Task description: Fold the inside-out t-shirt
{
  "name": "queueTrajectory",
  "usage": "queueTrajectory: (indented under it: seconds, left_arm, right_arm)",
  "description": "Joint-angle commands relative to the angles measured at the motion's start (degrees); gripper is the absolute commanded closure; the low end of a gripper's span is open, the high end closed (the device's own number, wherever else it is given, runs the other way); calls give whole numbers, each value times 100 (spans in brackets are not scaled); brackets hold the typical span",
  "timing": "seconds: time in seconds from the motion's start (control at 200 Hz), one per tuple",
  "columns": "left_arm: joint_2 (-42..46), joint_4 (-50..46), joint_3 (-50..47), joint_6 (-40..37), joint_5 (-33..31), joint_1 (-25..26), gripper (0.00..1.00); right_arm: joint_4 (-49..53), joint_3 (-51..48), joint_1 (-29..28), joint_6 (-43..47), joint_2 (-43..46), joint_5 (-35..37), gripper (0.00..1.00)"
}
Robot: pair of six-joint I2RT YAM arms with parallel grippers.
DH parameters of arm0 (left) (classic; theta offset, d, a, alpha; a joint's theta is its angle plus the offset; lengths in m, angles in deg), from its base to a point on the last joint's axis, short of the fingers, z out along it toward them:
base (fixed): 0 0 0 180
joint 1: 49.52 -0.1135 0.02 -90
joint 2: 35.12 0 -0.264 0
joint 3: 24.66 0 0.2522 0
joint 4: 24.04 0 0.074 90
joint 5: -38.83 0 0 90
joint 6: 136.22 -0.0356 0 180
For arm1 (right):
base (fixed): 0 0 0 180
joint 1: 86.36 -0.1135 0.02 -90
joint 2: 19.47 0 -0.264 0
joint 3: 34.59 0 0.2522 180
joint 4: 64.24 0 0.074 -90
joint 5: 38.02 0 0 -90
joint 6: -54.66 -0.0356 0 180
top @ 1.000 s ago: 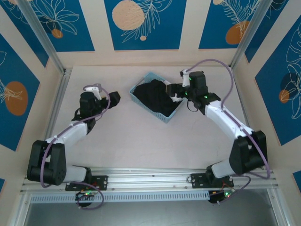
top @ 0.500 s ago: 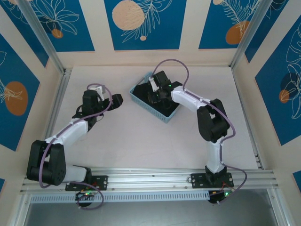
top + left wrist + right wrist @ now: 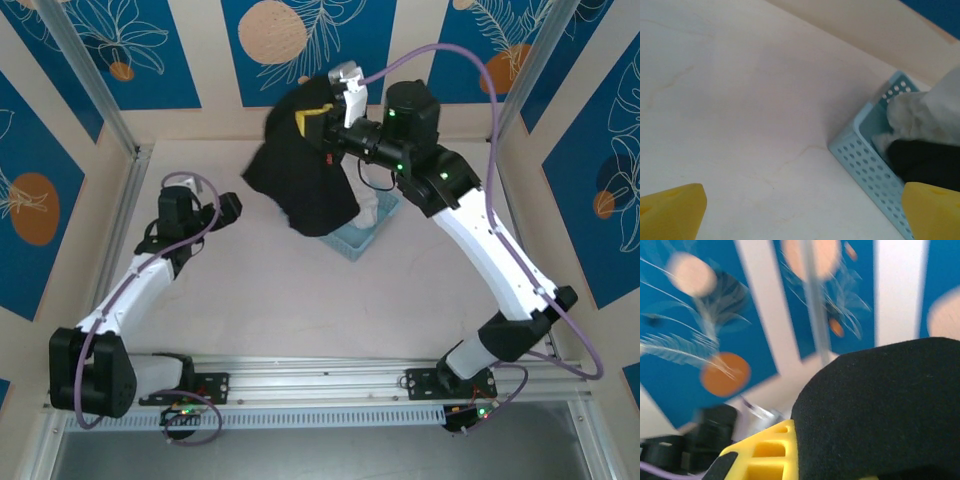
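Fingers on the right gripper [image 3: 310, 122] are clamping onto the shirt [image 3: 300, 175], with the black cloth bunching right over the gap. On the right wrist cam one yellow finger [image 3: 765, 457] is poking out beside the fabric [image 3: 880, 410], which is covering everything between the pads. From that pinch the shirt is hanging down in a loose lump below the fingers. Its bottom end is dangling at the basket [image 3: 365, 238], which is sitting below the grip and a bit closer to the arm bases. A white cloth [image 3: 372, 210] is lying in the basket too.

The left gripper [image 3: 228, 208] is doing nothing much. Its fingers are sitting wide apart with nothing between them but bare table [image 3: 740, 100], and both yellow tips [image 3: 670, 212] are hovering low. Ahead of them and off to the right, a basket corner [image 3: 865, 160] is showing. White cloth [image 3: 920, 110] is piling over black fabric [image 3: 925, 160] inside it, well clear of those fingers.
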Motion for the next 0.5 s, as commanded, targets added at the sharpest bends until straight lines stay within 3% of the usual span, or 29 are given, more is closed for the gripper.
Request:
queueTrajectory:
  seconds: [0.0, 0.185, 0.34, 0.415, 0.495]
  left_arm:
    - [343, -657, 251, 96, -453, -249, 0]
    - [1312, -1597, 178, 353, -1335, -1100, 0]
    - [2170, -1993, 146, 135, -2403, -1449, 0]
    - [2289, -1855, 125, 72, -2091, -1444, 0]
    - [2116, -1715, 143, 76, -1394, -1433, 0]
  right_arm:
    - [-278, 166, -239, -21, -403, -303, 98]
    - [-118, 92, -413, -556, -1204, -394, 89]
    - [546, 12, -451, -699, -2076, -590, 57]
    - [1129, -81, -388, -334, -2177, -44, 42]
    - [1211, -742, -164, 63, -1944, 573, 33]
